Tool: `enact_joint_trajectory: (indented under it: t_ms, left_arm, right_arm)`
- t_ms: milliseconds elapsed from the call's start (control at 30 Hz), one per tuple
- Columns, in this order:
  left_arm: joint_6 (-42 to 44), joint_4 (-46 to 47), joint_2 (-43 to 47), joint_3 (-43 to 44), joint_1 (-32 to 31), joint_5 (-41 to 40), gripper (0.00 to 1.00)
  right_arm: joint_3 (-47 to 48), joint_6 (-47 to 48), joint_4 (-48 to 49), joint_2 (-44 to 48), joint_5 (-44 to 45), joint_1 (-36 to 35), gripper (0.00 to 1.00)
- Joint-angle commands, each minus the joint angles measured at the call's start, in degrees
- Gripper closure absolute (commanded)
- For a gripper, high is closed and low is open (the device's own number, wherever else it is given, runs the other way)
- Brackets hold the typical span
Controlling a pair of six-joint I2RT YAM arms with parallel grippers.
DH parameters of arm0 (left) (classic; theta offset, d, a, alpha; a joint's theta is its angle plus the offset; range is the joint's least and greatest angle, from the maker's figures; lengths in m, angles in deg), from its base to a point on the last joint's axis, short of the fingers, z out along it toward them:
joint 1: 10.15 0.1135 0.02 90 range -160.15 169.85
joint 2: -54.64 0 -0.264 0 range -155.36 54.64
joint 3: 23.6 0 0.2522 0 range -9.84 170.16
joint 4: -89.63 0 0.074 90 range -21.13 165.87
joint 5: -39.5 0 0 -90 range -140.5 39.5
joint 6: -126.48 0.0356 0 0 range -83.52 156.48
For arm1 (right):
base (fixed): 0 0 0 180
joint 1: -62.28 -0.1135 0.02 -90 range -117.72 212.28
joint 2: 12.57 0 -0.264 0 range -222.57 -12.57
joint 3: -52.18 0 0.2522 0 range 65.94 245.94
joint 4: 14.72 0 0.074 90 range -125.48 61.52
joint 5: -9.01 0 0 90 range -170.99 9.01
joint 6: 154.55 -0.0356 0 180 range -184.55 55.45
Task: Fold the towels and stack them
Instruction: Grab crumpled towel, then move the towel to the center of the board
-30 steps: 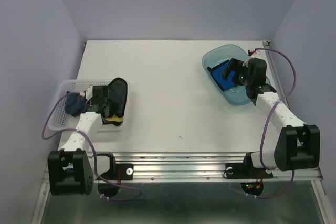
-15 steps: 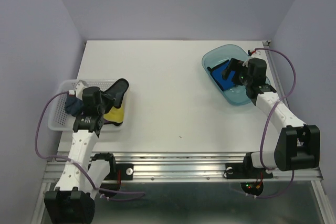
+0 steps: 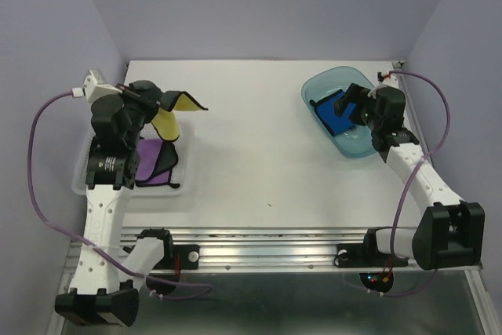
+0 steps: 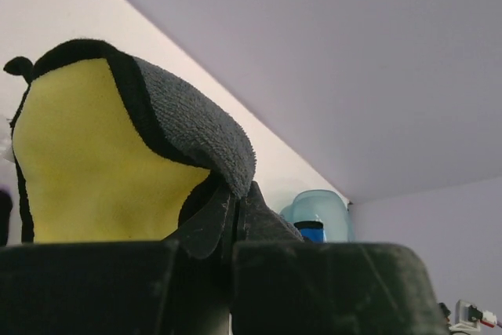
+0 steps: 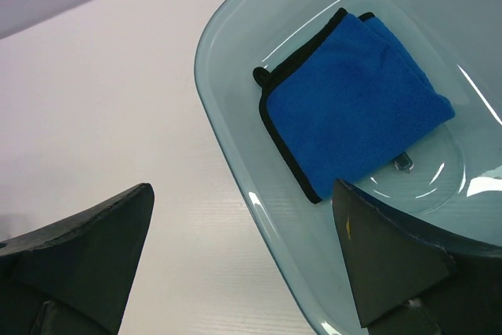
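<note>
My left gripper (image 3: 159, 100) is shut on a corner of a yellow towel (image 3: 167, 121) with black edging and a grey back, held up in the air over the white mesh basket (image 3: 78, 180). In the left wrist view the yellow towel (image 4: 94, 162) droops left from the pinched jaws. A purple towel (image 3: 150, 164) lies in the basket under it. A bright blue towel (image 5: 353, 119), folded, lies in the teal tray (image 5: 235, 154). My right gripper (image 5: 241, 187) stands open over the tray's near rim, its fingers (image 5: 94, 249) empty.
The teal tray (image 3: 321, 84) sits at the back right of the white table. The basket stands at the left edge by the purple wall. Purple cables loop beside both arms. The table's middle (image 3: 259, 147) is bare white.
The left arm has risen out of the basket and swung toward the back, lifting the yellow towel. That uncovered the purple towel. The right arm has barely shifted.
</note>
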Motion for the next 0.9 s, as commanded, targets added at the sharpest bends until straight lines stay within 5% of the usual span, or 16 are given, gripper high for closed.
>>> enact_joint_trajectory:
  t_ms: [0, 167, 467, 567, 700, 767, 833, 867]
  left_arm:
    - [2.74, 6.79, -6.13, 8.09, -5.63, 3.27, 1.00]
    - [6.70, 8.28, -13.71, 16.36, -18.74, -1.93, 1.00]
    - [8.54, 19.80, -25.66, 13.73, -34.55, -1.92, 1.00]
    - [10.66, 19.89, -26.90, 9.53, -36.86, -4.64, 1.00]
    - [9.18, 19.54, -23.14, -7.50, -37.83, -8.00, 1.00]
    - [5.85, 18.67, -21.02, -13.92, -38.44, -6.85, 0.88]
    - [2.15, 15.24, -17.16, -21.84, -39.23, -7.11, 0.45]
    - [-0.47, 14.62, -15.66, -25.69, -39.59, -7.11, 0.02]
  right_arm:
    - [-1.30, -1.71, 1.54, 1.81, 0.69, 0.19, 0.00]
    - [-1.39, -2.15, -0.74, 2.60, 2.44, 0.28, 0.00]
    - [-0.60, -3.73, -4.60, 3.39, 2.27, 0.19, 0.00]
    - [-1.38, -3.47, -5.14, 4.44, 2.18, 0.19, 0.00]
    - [-1.83, -2.06, -5.57, 4.71, 0.16, 0.19, 0.00]
    - [-1.30, -1.88, -6.36, 4.36, -1.50, 0.10, 0.00]
    - [-1.38, -2.06, -6.72, 4.01, -4.39, -0.25, 0.00]
    - [-1.39, -1.71, -6.98, 3.74, -4.06, -2.16, 0.00]
